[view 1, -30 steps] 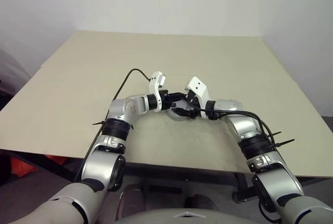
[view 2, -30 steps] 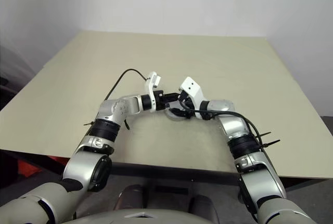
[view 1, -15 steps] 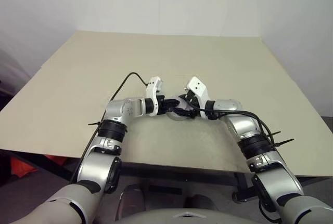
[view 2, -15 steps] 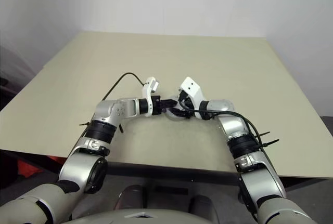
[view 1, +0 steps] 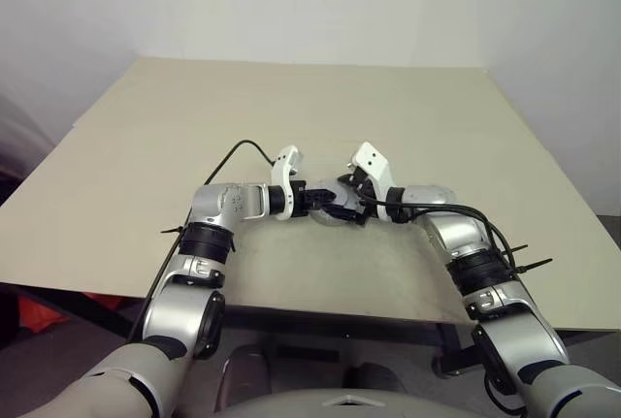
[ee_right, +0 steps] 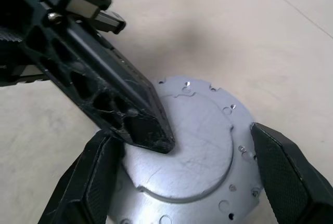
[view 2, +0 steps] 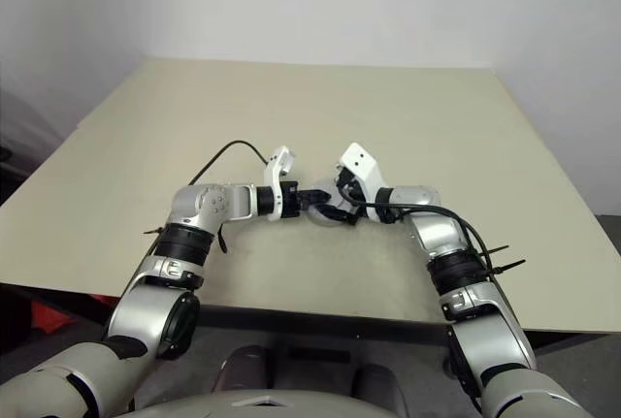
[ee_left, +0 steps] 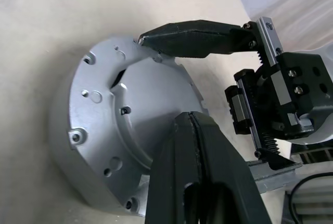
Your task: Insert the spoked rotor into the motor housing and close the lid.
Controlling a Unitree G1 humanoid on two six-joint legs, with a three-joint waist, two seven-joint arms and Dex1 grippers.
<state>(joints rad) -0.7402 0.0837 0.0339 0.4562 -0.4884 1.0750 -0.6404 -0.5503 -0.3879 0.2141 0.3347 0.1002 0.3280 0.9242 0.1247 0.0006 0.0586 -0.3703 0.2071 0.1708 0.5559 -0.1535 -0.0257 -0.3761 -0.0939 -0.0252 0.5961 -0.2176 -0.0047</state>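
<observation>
On a pale beige tabletop (view 1: 146,146), near its front edge and about midway across, sits the motor housing (ee_left: 78,130) with the lid (ee_right: 192,141) lying shut on top, its plain silvery face up with small screw holes round the rim. The table's surface is matte and bare around it; a white wall rises behind the far edge. The left gripper (ee_right: 156,138) has its two black fingers pressed together, their joined tips resting on the lid's raised centre. The right gripper (ee_right: 182,177) stands spread wide, one finger on each side of the lid's rim; in the left wrist view one tip touches that rim. A black cable (view 1: 233,154) loops over the table beside the left arm.
</observation>
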